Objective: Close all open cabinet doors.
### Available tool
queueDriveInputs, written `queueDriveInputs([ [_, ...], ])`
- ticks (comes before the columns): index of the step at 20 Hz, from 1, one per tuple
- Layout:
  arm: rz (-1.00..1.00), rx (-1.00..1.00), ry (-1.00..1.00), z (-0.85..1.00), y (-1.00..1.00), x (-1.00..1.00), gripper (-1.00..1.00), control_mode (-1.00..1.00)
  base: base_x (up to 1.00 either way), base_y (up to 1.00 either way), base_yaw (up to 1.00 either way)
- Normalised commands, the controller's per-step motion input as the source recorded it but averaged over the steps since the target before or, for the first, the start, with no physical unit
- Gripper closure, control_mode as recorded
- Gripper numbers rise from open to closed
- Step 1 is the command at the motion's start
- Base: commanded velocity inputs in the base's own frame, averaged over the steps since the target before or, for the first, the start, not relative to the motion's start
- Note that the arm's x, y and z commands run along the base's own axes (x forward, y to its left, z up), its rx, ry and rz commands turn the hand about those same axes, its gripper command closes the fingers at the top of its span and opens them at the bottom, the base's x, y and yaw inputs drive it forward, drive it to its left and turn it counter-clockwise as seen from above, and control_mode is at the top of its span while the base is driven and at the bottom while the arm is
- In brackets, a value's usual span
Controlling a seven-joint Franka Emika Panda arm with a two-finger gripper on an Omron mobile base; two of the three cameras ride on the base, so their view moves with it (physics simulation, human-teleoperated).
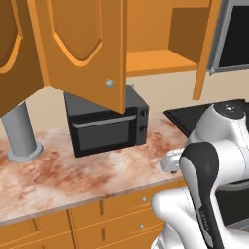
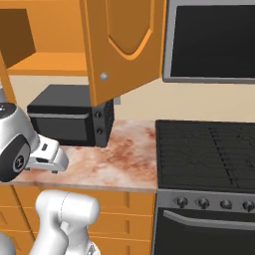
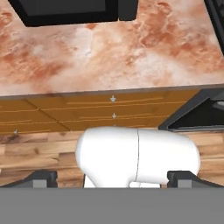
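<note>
At the far upper left of the left base view hangs part of another cabinet door (image 1: 9, 53), with a grey cylindrical post (image 1: 20, 133) standing below it on the marbled reddish counter (image 1: 58, 177). Just right of it, across the upper middle, an open cabinet door (image 1: 80, 48) swings out toward the camera, its round silver knob (image 1: 109, 83) near the lower right corner. Under this door, against the wall, sits the black microwave (image 1: 104, 127). Further right the cabinet shelf (image 1: 155, 61) lies exposed, and a second open door (image 1: 206, 48) shows edge-on at the upper right. The black stovetop (image 1: 189, 116) sits at the right edge.

In the right base view the open shelf fills the upper left, the open door (image 2: 124, 45) hangs at top centre over the microwave (image 2: 69, 119), and the stovetop (image 2: 206, 149) spreads across the right.

In the hand view the gripper (image 3: 112, 178) points down over the counter edge and drawer fronts (image 3: 111, 107); its dark fingertips (image 3: 41, 178) stand wide apart at the bottom corners, holding nothing.
</note>
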Motion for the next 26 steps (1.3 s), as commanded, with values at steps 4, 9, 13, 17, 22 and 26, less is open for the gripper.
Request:
queueDriveInputs([
  [4, 0.00, 0.00, 0.00, 0.00, 0.00, 0.00, -1.00, 1.00, 0.10, 0.00, 0.00],
  [9, 0.00, 0.00, 0.00, 0.00, 0.00, 0.00, -1.00, 1.00, 0.00, 0.00, 0.00],
  [13, 0.00, 0.00, 0.00, 0.00, 0.00, 0.00, -1.00, 1.00, 0.00, 0.00, 0.00],
  [17, 0.00, 0.00, 0.00, 0.00, 0.00, 0.00, -1.00, -1.00, 0.00, 0.00, 0.00],
  [22, 0.00, 0.00, 0.00, 0.00, 0.00, 0.00, -1.00, -1.00, 0.00, 0.00, 0.00],
  [26, 0.00, 0.12, -0.05, 0.08, -0.21, -0.38, -1.00, -1.00, 0.00, 0.00, 0.00],
])
